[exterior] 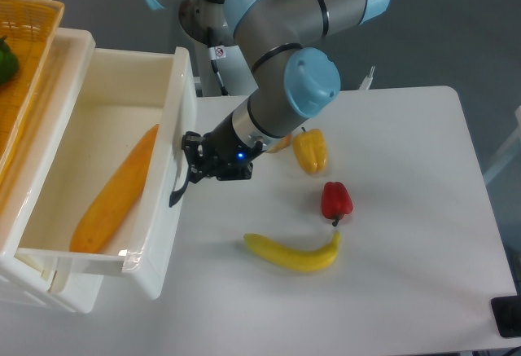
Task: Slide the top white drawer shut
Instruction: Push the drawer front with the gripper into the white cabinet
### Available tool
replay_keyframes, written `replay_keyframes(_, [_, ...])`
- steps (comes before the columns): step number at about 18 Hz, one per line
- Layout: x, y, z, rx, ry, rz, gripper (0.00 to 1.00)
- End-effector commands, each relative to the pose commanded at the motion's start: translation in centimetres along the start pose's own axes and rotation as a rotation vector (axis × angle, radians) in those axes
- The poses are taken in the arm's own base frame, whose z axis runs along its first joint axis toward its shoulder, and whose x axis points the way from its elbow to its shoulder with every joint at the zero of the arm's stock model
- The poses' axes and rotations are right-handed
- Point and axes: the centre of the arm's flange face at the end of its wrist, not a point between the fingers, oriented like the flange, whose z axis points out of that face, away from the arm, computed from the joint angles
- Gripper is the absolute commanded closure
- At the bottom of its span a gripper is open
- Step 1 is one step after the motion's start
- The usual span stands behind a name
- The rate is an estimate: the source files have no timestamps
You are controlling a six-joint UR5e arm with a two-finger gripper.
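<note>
The top white drawer [122, 79] stands pulled out toward the table's middle. Its front wall [175, 169] faces right. A long orange vegetable [118, 193] lies inside it. My gripper [190, 159] is right at the drawer front, at its top edge, with its black fingers [189, 139] nearly closed and touching or almost touching the front. It holds nothing that I can see.
An orange woven basket [24, 87] with a green vegetable [5, 61] sits on the cabinet at far left. On the table lie a yellow pepper [310, 151], a red pepper [336, 200] and a banana [295, 252]. The cabinet's white edge [49, 291] shows below the drawer.
</note>
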Motion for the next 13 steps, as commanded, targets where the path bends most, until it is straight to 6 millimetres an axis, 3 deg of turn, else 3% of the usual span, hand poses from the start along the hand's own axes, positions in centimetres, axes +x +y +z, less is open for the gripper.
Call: replay_keyframes(13, [4.1, -1.7, 4.7, -0.072, 0.010, 0.008, 0.90])
